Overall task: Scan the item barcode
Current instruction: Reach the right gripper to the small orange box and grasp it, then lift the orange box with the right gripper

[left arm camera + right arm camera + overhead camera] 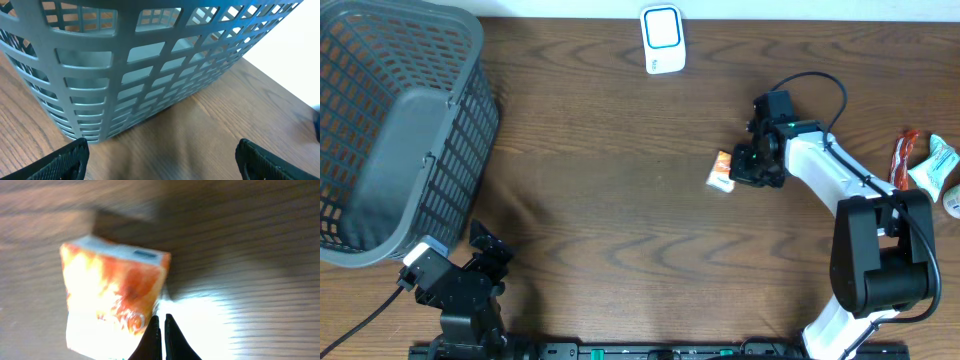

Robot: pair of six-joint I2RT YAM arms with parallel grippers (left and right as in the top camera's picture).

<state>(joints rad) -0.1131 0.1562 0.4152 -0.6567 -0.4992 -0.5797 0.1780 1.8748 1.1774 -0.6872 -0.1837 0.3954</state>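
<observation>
Item: orange-and-white soft packet [721, 172] lying on the brown wood-grain table [620, 230], a little toward 3 o'clock of the table's middle.

Right claw: right claw [757, 165] down at table level, fingertips [156, 332] pressed together with no gap showing in the wrist view.

Grip: tips touching the packet's near edge; cannot tell whether a thin seam is nipped between them or merely brushed.

Key relation: packet directly at 9 o'clock of the right claw in the overhead view, touching it; long axis running roughly 12 to 6, tipped slightly toward 1 o'clock.

Scanner: white scanner with a blue screen [661, 39] at the table's 12 o'clock edge, at about 11 o'clock from the packet and well apart from it.

Left claw: left claw [161, 150] spread wide and holding nothing, parked at 7 o'clock of the table, facing the grey plastic lattice basket [400, 110].

Nearer arm: right by far; left well apart from the packet.

Bystanders: red and pale-green snack packs [905, 160] at the 3 o'clock edge, untouched.

Judgement: probably the pick-up stage; secure hold on the packet needed before any carry toward 11 o'clock, barcode side not readable from here.
</observation>
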